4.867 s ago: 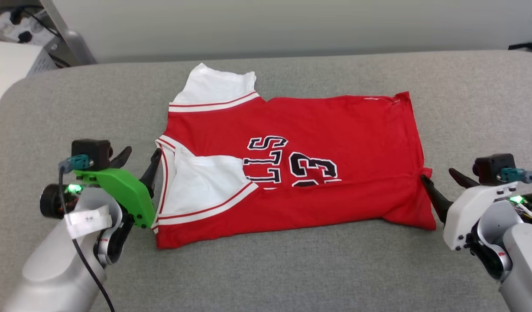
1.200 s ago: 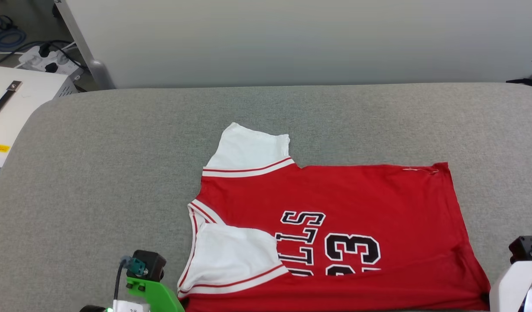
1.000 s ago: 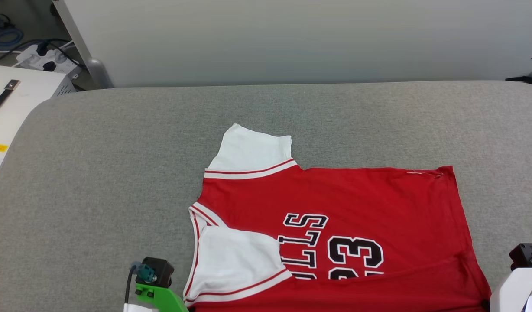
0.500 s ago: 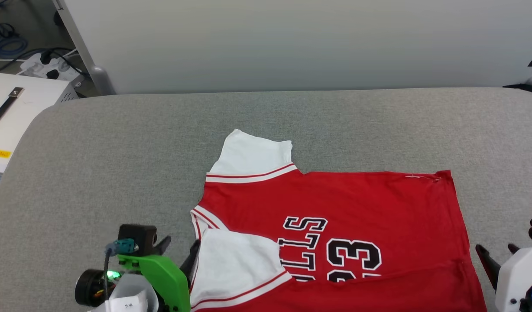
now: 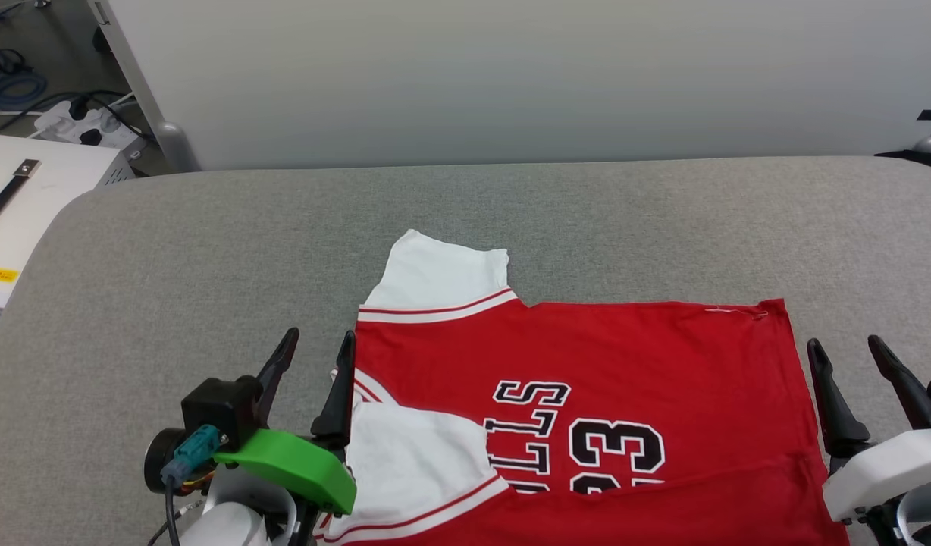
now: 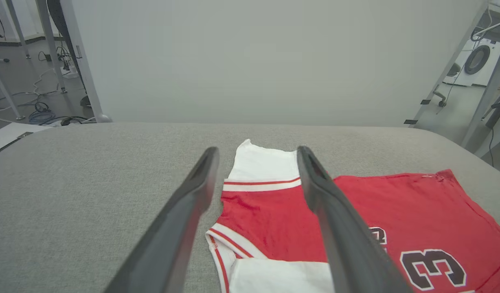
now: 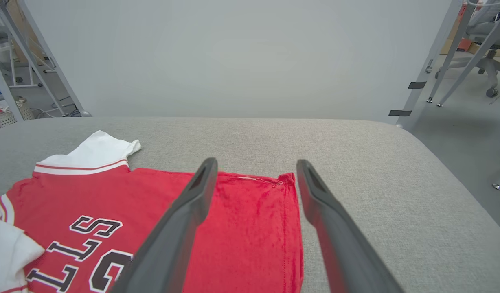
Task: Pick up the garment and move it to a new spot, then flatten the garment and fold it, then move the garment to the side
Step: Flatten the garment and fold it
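Logged forward travel of both grippers against the head view of half a second ago, with the garment [image 5: 625,364] keeping nearly the same place in frame, so put down to arm motion, not camera. Found the left gripper [image 5: 320,337] empty, fingers [image 6: 335,228] spread well apart and pointing away from the robot, just beside the collar [image 5: 363,383] end of the shirt; could not tell touching from clear. Found the right gripper [image 5: 844,345] likewise spread and empty, just beside the hem edge, over the grey padded surface [image 5: 208,250] rather than over cloth. Recorded the garment lying flat on the near middle of that surface, long axis running across the robot from left to right, collar toward its left, hem toward its right. Noted the near sleeve [image 5: 412,447] turned in over the chest lettering and the far sleeve [image 5: 443,269] out flat beyond the far long edge. Checked the wrist views: far sleeve straight ahead between the left fingers, far hem corner [image 7: 286,177] straight ahead between the right ones. Judged the deciding relation as follows: far long edge ahead of both grippers, parallel to the line joining them, left arm nearer the sleeve and shoulder, right arm nearer the hem corner. Judged the fold half made and the coming move a matched forward reach, one end per arm. Flagged the risk of uneven reach skewing the fold line.
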Robot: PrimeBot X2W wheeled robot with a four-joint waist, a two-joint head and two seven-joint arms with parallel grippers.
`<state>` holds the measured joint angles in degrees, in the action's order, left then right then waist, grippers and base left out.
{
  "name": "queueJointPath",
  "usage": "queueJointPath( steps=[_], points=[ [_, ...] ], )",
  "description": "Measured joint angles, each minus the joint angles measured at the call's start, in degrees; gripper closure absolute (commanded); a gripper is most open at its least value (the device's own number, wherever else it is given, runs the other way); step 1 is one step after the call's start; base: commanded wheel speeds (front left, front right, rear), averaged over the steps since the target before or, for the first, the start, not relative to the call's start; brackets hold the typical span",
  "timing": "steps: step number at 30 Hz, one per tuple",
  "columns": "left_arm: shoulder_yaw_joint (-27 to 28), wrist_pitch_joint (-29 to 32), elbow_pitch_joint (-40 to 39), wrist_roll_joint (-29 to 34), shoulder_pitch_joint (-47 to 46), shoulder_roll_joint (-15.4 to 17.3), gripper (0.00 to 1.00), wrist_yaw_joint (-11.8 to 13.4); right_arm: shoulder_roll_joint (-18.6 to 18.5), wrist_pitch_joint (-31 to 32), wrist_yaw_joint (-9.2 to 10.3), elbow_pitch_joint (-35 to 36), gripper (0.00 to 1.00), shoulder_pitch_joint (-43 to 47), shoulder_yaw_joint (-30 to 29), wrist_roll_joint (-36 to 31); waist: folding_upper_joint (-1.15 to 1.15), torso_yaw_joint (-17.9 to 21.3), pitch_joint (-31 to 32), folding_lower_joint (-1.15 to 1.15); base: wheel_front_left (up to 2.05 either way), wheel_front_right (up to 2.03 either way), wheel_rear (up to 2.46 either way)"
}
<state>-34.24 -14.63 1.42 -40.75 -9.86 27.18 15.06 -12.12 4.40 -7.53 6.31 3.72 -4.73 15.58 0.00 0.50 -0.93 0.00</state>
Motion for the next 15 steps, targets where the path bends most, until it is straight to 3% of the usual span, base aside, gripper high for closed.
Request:
queueJointPath(
  steps=[7, 15],
  points=[
    [5.36, -0.04, 0.08, 7.36, 2.27, -4.27, 0.00, -3.52, 2.05, -7.23, 0.00, -0.19, 0.00, -0.01, 1.75, -0.38, 0.00, -0.05, -0.83, 0.00, 0.00, 0.00, 0.00],
    [9.88, -0.04, 2.12, 10.73, 2.98, -7.51, 0.00, -7.39, 2.61, -9.31, 0.00, -1.36, 0.00, -0.62, 3.47, -0.62, 0.00, 0.53, -1.89, 0.00, 0.00, 0.00, 0.00]
  ],
)
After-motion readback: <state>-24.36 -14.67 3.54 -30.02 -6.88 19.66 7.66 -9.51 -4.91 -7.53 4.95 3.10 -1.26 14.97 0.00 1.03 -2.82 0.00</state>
